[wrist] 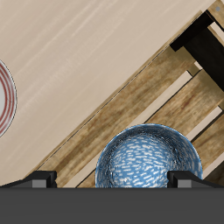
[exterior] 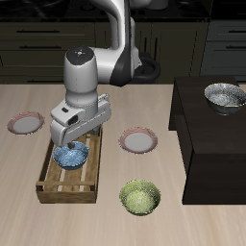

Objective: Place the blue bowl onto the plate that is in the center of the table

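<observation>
The blue bowl (exterior: 71, 156) (wrist: 146, 159), speckled pale inside, sits upright in a slatted wooden crate (exterior: 53, 181) (wrist: 179, 96). My gripper (exterior: 73, 144) (wrist: 112, 179) hangs just above it, open, with nothing between its fingers. One fingertip (wrist: 185, 178) is over the bowl's rim and the other stands well off to the side. The plate (exterior: 140, 141), grey-white with a reddish-pink rim, lies flat on the table (exterior: 192, 226) at its center, beside the crate and bare.
An identical plate (exterior: 26, 123) lies beyond the crate's other side. A plate rim (wrist: 4, 92) shows in the wrist view; which plate I cannot tell. A yellow-green bowl (exterior: 141, 198) sits near the front edge. A grey-white bowl (exterior: 224, 96) rests on a dark cabinet block (exterior: 207, 144).
</observation>
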Robot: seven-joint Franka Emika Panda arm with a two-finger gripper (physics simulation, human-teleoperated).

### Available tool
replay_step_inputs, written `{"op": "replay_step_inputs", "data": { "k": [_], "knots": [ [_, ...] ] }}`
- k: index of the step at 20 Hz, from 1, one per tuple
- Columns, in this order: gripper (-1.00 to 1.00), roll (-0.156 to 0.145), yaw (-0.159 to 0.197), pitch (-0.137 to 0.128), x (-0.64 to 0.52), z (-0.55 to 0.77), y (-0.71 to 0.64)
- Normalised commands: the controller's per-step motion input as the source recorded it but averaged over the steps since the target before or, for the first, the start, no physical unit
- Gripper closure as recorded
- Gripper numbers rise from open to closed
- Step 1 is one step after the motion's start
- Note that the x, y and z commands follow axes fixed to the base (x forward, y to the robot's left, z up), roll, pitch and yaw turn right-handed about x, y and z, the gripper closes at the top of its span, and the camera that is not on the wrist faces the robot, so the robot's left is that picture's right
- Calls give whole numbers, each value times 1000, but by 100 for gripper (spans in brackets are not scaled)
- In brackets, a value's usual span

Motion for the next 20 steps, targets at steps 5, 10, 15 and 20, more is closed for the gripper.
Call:
{"op": "replay_step_inputs", "data": {
  "k": [5,10,15,20],
  "knots": [
    [-100,23,-24,12,-173,-229,-27],
    [-100,2,-15,6,-123,-165,-8],
    [-100,-8,7,7,-341,-230,-169],
    [-100,-34,3,-18,-48,-57,-163]
  ]
}}
